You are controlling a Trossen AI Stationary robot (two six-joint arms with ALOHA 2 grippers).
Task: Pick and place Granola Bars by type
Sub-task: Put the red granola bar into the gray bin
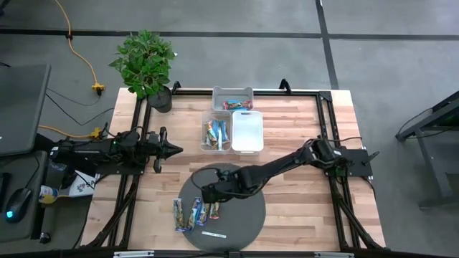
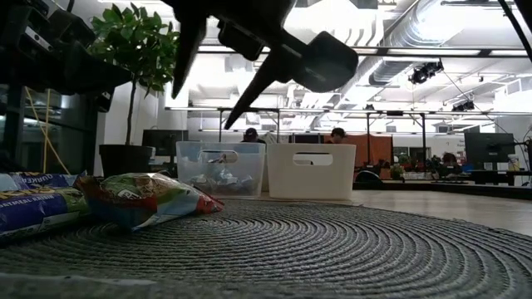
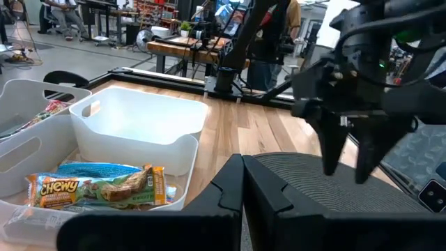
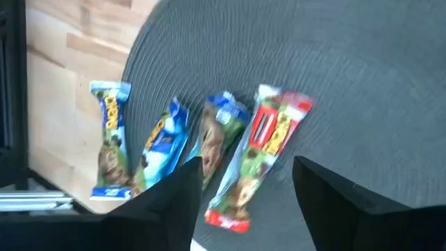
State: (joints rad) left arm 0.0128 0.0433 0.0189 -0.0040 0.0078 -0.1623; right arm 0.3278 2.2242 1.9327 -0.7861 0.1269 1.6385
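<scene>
Reaching across the round grey mat (image 1: 244,215), the right gripper (image 1: 206,193) is hovering just above the row of Granola Bars (image 1: 193,213) lying at about seven o'clock on the mat, with its fingers about half open and nothing between them. In the right wrist view the red-wrapped bar (image 4: 259,152) is sitting almost between the two dark fingertips, touching a blue bar (image 4: 219,136) at its side, with two more blue bars (image 4: 136,143) beside that one. Doing this step well probably means lowering straight down with one finger on each long edge of the red-wrapped bar, so that the neighbouring blue bar is not being pinched along with it; a slight shift away from that neighbour would likely help. The right arm is stretching low from the table's three o'clock edge, forearm nearly level and wrist angled down toward the mat. Sorted bars are already lying in the clear bin (image 1: 215,135) at twelve o'clock from the mat, with the white bin (image 1: 247,131) beside it. The left gripper (image 1: 171,149) is waiting at nine o'clock, fingers pressed together.
</scene>
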